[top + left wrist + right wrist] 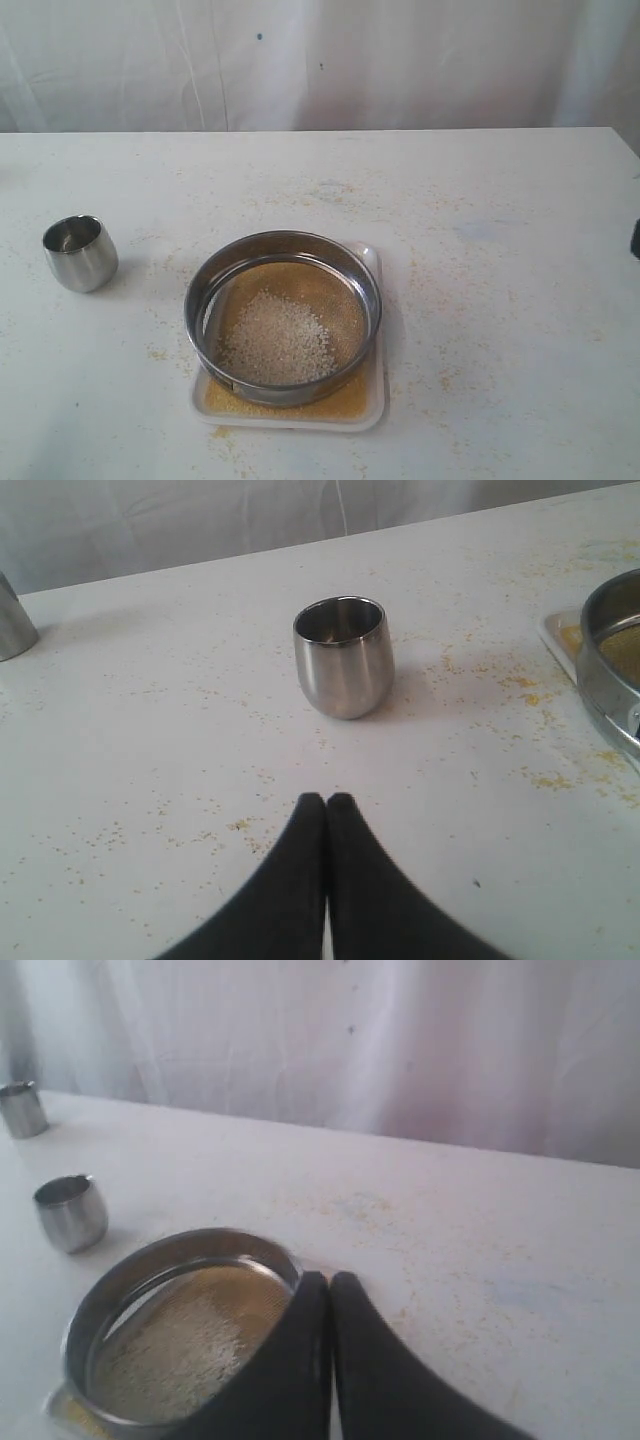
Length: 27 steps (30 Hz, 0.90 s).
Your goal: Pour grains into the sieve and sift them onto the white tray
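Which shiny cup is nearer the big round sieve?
The rounded steel cup, standing near the sieve. The straight-sided cup stands much farther away.

I read the wide round steel sieve (290,392) as brushed metal with a soft sheen, its mesh fine and dull. The small rounded steel cup (80,255) looks satin outside and glossier inside. The flat white rectangular tray (370,258) seems to be smooth plastic. The heap of pale whitish grains (278,338) looks coarse and dry. The white table (500,300) is matt, and the white backdrop cloth (400,60) looks soft.
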Each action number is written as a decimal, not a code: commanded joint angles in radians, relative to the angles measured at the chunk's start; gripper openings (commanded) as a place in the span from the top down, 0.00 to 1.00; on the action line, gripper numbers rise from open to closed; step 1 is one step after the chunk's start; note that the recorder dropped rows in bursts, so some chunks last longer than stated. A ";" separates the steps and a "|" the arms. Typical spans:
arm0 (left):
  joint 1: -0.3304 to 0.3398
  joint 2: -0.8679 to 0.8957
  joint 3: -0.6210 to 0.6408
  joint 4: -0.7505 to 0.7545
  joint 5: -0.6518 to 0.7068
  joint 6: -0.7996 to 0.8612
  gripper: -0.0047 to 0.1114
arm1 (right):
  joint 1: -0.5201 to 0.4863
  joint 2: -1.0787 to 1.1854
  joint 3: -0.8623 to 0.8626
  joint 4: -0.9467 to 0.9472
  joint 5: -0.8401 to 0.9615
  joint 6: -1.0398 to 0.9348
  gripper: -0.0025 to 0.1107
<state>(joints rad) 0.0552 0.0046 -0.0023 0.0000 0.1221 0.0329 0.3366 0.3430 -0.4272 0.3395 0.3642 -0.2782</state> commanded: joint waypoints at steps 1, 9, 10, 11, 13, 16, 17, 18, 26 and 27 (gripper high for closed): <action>0.002 -0.005 0.002 0.000 0.001 -0.007 0.96 | -0.079 -0.112 0.160 0.003 -0.115 -0.024 0.98; 0.002 -0.005 0.002 0.000 0.001 -0.007 0.96 | -0.159 -0.313 0.388 0.003 -0.167 -0.044 0.98; 0.002 -0.005 0.002 0.000 0.001 -0.007 0.96 | -0.164 -0.322 0.402 0.003 -0.167 -0.044 0.98; 0.002 -0.005 0.002 0.000 0.001 -0.007 0.96 | -0.169 -0.330 0.415 0.003 -0.167 -0.044 0.98; 0.002 -0.005 0.002 0.000 0.001 -0.007 0.96 | -0.170 -0.343 0.427 0.003 -0.167 -0.040 0.98; 0.002 -0.005 0.002 0.000 0.001 -0.007 0.96 | -0.171 -0.343 0.427 0.003 -0.129 -0.040 0.98; 0.002 -0.005 0.002 0.000 0.001 -0.007 0.96 | -0.171 -0.343 0.427 0.003 -0.128 -0.038 0.98; 0.002 -0.005 0.002 0.000 0.001 -0.007 0.96 | -0.171 -0.343 0.427 0.003 -0.128 -0.038 0.98; 0.002 -0.005 0.002 0.000 0.001 -0.007 0.96 | -0.171 -0.343 0.427 0.009 -0.128 -0.024 0.98; 0.002 -0.005 0.002 0.000 0.001 -0.007 0.96 | -0.171 -0.343 0.427 0.013 -0.134 -0.015 0.98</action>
<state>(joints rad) 0.0552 0.0046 -0.0023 0.0000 0.1221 0.0329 0.1707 0.0057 -0.0060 0.3395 0.2338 -0.3111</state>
